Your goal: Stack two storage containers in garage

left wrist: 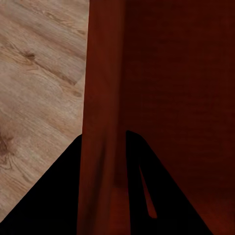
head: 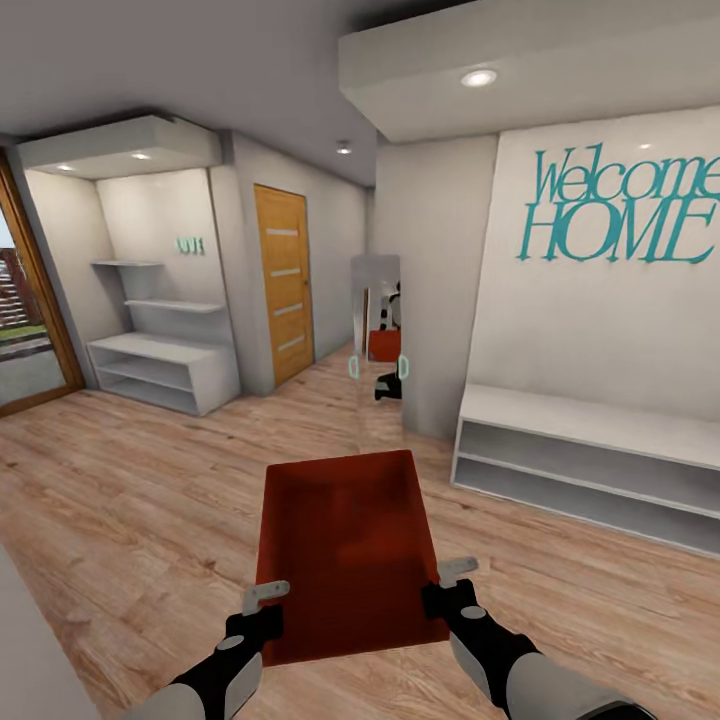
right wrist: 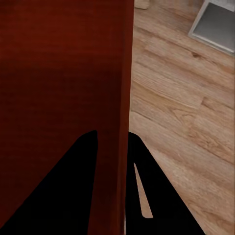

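One red-orange open-top storage container (head: 345, 550) is held in front of me above light wood planks, long side pointing away. My left gripper (head: 265, 600) is shut on its near left wall, and my right gripper (head: 455, 578) is shut on its near right wall. In the left wrist view the container wall (left wrist: 100, 98) runs between the dark fingers of the left gripper (left wrist: 104, 137). The right wrist view has the container wall (right wrist: 115, 73) pinched by the right gripper (right wrist: 111, 134). The garage is out of view.
A hallway lies ahead. A tall mirror (head: 378, 350) on the wall corner reflects me and the bin. A low white bench shelf (head: 590, 450) lines the right wall under "Welcome HOME" lettering. White shelving (head: 160, 370), a wooden door (head: 283, 280) and a glass door (head: 25, 320) stand at left.
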Controlling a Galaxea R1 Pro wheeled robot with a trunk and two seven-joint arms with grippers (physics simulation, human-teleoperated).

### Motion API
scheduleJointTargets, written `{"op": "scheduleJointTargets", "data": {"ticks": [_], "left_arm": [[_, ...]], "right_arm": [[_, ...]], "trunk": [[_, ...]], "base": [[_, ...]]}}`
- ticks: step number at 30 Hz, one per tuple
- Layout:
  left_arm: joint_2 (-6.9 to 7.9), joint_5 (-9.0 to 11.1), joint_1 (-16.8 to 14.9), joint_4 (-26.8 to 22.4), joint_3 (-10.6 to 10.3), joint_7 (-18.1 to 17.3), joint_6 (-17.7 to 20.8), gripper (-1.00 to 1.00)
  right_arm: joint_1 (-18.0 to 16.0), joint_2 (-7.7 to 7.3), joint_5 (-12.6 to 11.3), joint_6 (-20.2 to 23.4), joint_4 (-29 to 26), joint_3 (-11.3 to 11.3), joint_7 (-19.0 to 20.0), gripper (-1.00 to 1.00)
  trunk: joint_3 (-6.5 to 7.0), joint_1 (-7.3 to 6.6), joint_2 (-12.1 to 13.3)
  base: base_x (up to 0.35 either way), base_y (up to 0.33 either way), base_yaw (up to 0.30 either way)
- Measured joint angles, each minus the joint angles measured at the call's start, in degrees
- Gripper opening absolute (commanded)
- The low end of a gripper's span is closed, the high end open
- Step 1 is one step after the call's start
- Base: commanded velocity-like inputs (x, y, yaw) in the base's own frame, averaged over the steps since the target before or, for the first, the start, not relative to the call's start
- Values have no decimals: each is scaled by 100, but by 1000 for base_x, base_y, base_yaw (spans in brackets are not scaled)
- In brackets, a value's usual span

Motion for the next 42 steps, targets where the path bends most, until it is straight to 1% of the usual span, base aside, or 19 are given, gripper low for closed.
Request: {"op": "scheduleJointTargets", "data": {"ticks": [20,42], "left_arm": [[0,3,0,0,1,0,0,-100],[1,4,1,-2,-1,1,0,-100]], "right_arm": [[0,0,8,9,-8,-4,1,-100],[-1,0,2,3,-2,0,1,-100]], "trunk": [[0,0,1],[0,0,1]], "base": [[322,0,4],[322,0,242]]}}
